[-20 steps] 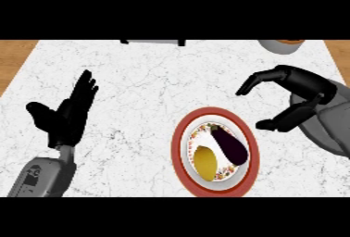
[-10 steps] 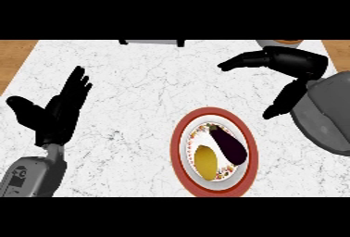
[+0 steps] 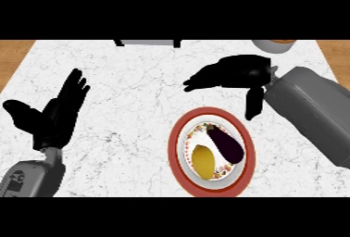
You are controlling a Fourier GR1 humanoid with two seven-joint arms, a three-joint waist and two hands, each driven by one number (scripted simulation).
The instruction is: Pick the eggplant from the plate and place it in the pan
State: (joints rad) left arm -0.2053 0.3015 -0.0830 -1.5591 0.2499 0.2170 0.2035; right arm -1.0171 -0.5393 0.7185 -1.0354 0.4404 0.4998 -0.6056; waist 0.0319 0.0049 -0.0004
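A dark purple eggplant (image 3: 228, 144) lies on a red-rimmed plate (image 3: 179, 159) at the lower middle of the white marble counter, beside a yellow food item (image 3: 203, 157). My right hand (image 3: 232, 73) hovers open above and behind the plate, fingers stretched to the left and thumb pointing down toward the plate's far rim; it holds nothing. My left hand (image 3: 58, 113) rests open at the left, fingers up. A grey object (image 3: 148, 42) shows only partly at the counter's far edge, top middle.
The round pan (image 3: 274, 45) with an orange inside peeks in at the top right edge. Wooden floor (image 3: 14, 53) shows past the counter's left and right edges. Bare marble (image 3: 137, 88) lies between the plate and the pan.
My right hand has swung left and forward, from beside the plate's right to over the counter behind it. The left hand drifted slightly left. The eggplant has not moved.
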